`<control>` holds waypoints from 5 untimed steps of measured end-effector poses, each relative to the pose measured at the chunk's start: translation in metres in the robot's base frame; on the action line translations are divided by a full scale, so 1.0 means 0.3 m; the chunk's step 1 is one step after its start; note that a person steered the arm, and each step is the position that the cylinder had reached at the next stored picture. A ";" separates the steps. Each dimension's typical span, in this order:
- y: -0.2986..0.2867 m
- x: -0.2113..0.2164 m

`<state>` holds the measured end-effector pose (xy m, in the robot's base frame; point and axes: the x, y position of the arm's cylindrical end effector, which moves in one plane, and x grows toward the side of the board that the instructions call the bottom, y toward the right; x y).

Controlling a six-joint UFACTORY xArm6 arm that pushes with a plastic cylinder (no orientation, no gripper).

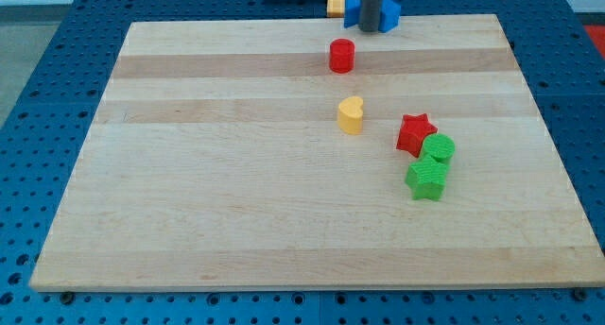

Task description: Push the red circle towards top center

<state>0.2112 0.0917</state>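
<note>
The red circle (341, 56) stands on the wooden board (236, 193) near the top centre. My tip (371, 29) is at the board's top edge, a little above and to the right of the red circle and apart from it. The rod stands in front of two blue blocks (389, 14), whose shapes are partly hidden. A yellow heart (351, 115) lies below the red circle.
A yellow-orange block (335, 2) sits just left of the blue blocks at the top edge. A red star (415, 133), a green round block (438, 148) and a green star (427, 179) cluster at the centre right, touching one another.
</note>
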 end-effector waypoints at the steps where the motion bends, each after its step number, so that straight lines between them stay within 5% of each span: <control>1: 0.075 0.000; 2: 0.102 0.040; 5: -0.312 0.497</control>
<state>0.3602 -0.0018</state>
